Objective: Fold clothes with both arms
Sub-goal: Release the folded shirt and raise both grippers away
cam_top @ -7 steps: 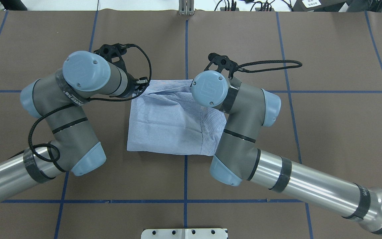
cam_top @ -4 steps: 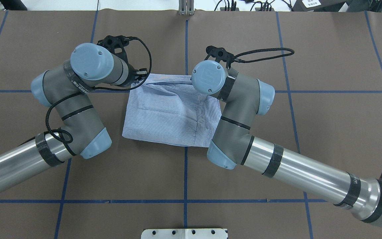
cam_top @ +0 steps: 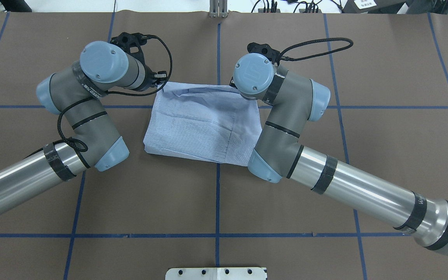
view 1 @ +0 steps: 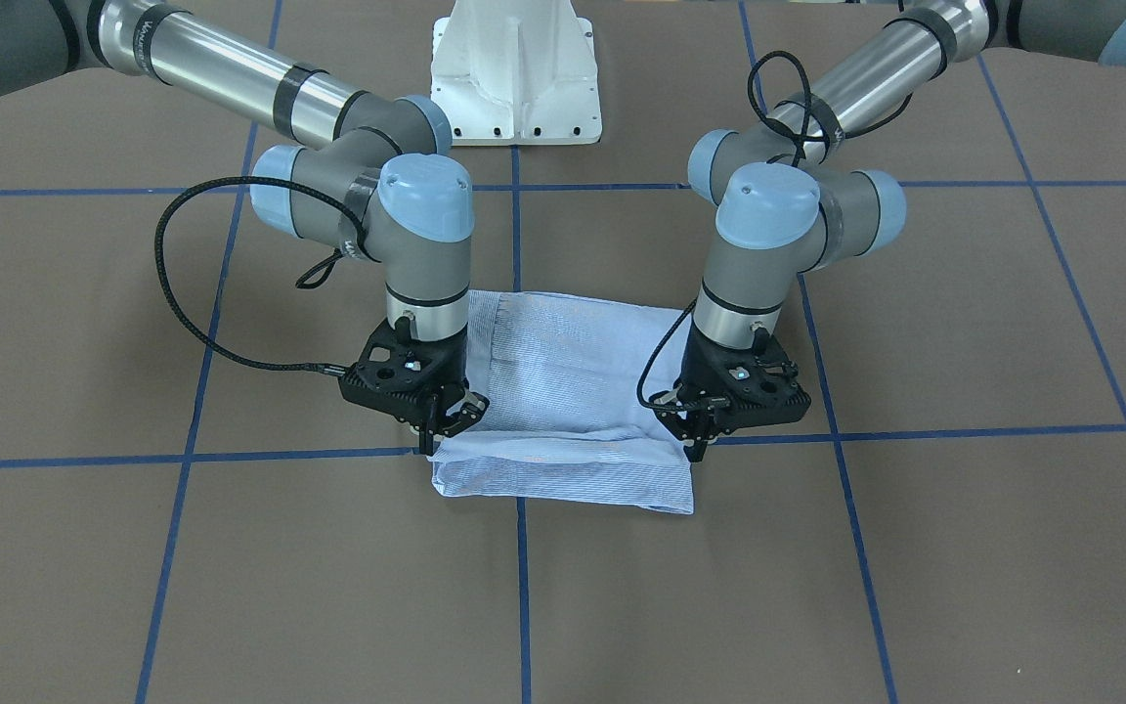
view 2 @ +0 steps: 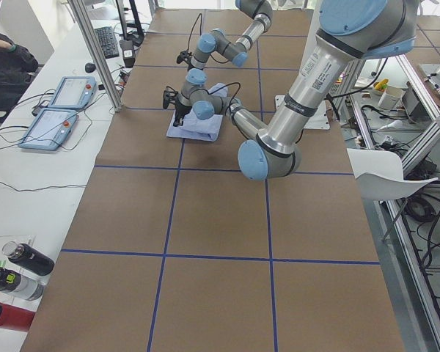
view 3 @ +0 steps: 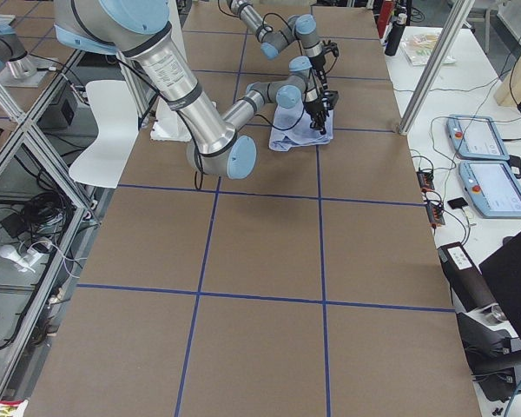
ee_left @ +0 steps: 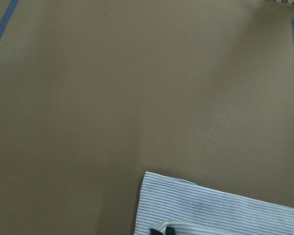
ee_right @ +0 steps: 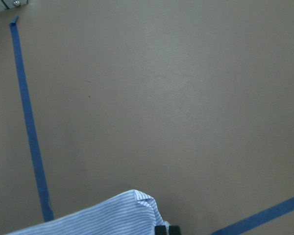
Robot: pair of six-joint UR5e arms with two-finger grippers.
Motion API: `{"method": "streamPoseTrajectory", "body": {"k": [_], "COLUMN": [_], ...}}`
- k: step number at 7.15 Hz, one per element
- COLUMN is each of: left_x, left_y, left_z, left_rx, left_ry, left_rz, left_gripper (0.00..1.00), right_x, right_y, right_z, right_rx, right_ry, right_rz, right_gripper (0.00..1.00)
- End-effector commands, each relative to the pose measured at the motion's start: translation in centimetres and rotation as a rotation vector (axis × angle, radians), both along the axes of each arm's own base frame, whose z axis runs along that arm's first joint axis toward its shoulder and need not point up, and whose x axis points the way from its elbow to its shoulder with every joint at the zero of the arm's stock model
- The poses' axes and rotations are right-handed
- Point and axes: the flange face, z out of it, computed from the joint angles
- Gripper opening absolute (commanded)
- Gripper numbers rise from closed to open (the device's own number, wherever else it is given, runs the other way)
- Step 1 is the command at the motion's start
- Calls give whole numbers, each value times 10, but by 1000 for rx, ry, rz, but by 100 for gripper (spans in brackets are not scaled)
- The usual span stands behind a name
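Left claw [view 1: 698, 442] is pressed together on the far edge of the shirt [cam_top: 198, 124], pinching the corner that sits at about 10 o'clock on the cloth in the overhead view. Its wrist camera shows striped fabric wrapped over a dark fingertip. The right claw [view 1: 438, 430] is likewise pinched shut on the corner at about 1 o'clock, its two black tips tight together at the bunched cloth corner in its own wrist view.

The shirt is light blue with fine white stripes, folded into a rough rectangle with a seam running across it and soft creases near the held edge. In the front-facing view that edge is raised a little between the claws, and a narrow band of cloth hangs from it down to the desk [cam_top: 383, 155]. The rest lies flat, just toward 12 o'clock from the desk's centre in the overhead view.

Brown covering spans the desk, marked into large squares by blue tape lines [cam_top: 217, 202]. A white pedestal [view 1: 516, 88] stands at 12 o'clock in the front-facing view. From the left-end camera, a white side bench holds two control tablets [view 2: 72, 92] at 10 o'clock and bottles [view 2: 26, 258] at 8 o'clock.
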Motion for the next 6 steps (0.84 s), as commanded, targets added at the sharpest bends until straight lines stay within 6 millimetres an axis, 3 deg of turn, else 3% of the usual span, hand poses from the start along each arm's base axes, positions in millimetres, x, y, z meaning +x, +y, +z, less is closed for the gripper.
{"method": "streamPoseTrajectory", "body": {"k": [1, 3, 4, 5, 6], "left_x": [-7, -80, -128, -161, -201], "left_y": [-6, -40, -39, -22, -16], "left_z": [-1, -2, 14, 38, 62], "left_rx": [53, 93, 155, 233, 302], "left_ry": [-20, 17, -10, -61, -129], "left_rz": [34, 239, 272, 316, 351], "left_gripper": [99, 100, 100, 100, 100], "right_x": [16, 61, 96, 140, 198], "right_y": [-14, -52, -72, -88, -95], "right_z": [-7, -1, 6, 23, 53], "right_rx": [18, -25, -33, -23, 17], "right_ry": [3, -34, -36, -21, 6], "right_rz": [-101, -209, -274, -343, -424], "right_gripper": [99, 100, 100, 100, 100]}}
